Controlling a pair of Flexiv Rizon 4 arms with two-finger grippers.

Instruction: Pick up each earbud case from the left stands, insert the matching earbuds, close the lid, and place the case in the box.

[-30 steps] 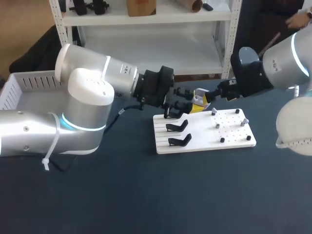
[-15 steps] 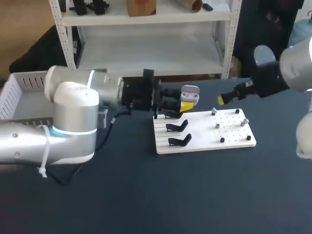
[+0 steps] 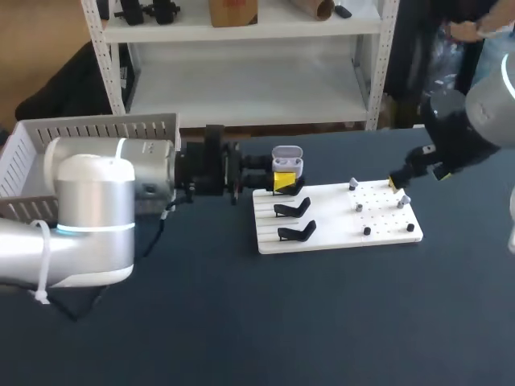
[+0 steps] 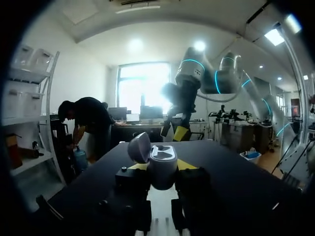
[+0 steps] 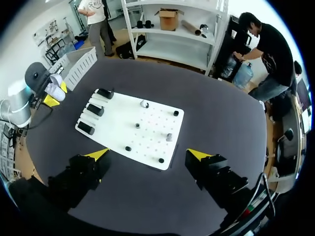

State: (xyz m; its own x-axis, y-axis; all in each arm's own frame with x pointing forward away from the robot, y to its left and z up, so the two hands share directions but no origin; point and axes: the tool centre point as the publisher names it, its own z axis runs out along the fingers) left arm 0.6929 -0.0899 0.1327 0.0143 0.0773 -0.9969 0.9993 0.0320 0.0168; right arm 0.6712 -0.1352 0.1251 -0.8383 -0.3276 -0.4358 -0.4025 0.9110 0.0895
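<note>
A grey earbud case (image 3: 287,160) with its lid up sits between the yellow-tipped fingers of my left gripper (image 3: 279,180), which is shut on it just above the far left corner of the white board (image 3: 334,221). In the left wrist view the case (image 4: 160,166) stands upright between the fingers with its lid (image 4: 139,147) tilted back. Black stands (image 3: 293,209) line the board's left side. Small grey earbuds (image 3: 352,185) rest on its right half. My right gripper (image 3: 397,182) hovers open above the board's far right corner; its wrist view looks down on the board (image 5: 118,120) and earbuds (image 5: 144,103).
A white slatted box (image 3: 88,131) stands at the far left of the table behind my left arm, also seen as the box (image 5: 78,64) in the right wrist view. Black pegs (image 3: 367,231) dot the board's right half. Dark tabletop stretches in front of the board.
My left arm has drawn back to the left with the open case in its gripper. My right arm has pulled away from the case to the right, over the board's far right corner.
</note>
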